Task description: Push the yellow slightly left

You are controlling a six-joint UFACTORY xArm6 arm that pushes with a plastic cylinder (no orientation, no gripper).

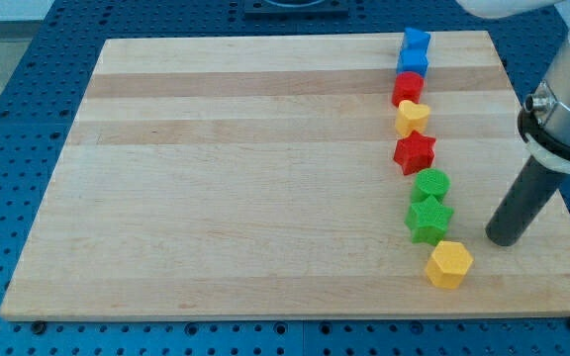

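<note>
A yellow hexagon block [449,264] lies near the board's bottom right. A yellow heart block [413,118] sits higher in a column of blocks. My tip [504,239] rests on the wooden board [236,178], to the right of and slightly above the yellow hexagon, apart from it, and to the right of the green star [428,219].
The column on the view's right runs from top to bottom: a blue block [417,42], a blue block [413,62], a red block [408,88], the yellow heart, a red star [415,151], a green round block [431,184], the green star, the yellow hexagon. The board's right edge is near my tip.
</note>
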